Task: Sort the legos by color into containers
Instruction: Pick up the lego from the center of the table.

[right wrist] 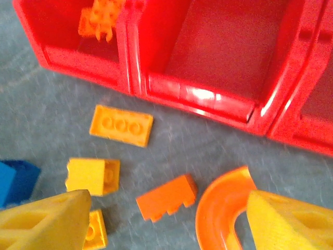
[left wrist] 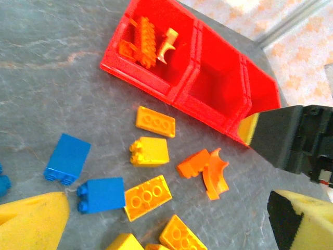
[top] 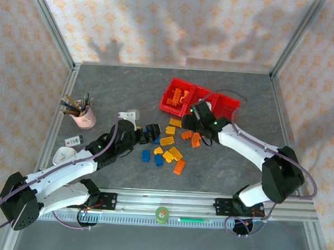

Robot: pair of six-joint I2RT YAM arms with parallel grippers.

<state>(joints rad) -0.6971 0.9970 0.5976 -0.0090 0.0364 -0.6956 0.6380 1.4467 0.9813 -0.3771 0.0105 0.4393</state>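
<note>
low in the right wrist view, the spread right gripper (right wrist: 166, 211) straddles a curved orange lego (right wrist: 216, 203), which it probably must pinch next.

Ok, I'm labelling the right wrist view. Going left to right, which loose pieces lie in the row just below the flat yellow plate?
Blue brick → yellow brick → orange brick → curved orange piece.

A pink cup (top: 86, 118) is standing on the table's (top: 130, 84) left side, holding pencils (top: 75, 104). A small flat item (top: 74, 140), perhaps a card, is lying near it, beside a white bowl (top: 63, 155). A green roll (top: 162, 214) is sitting on the front rail (top: 152, 198)
</note>
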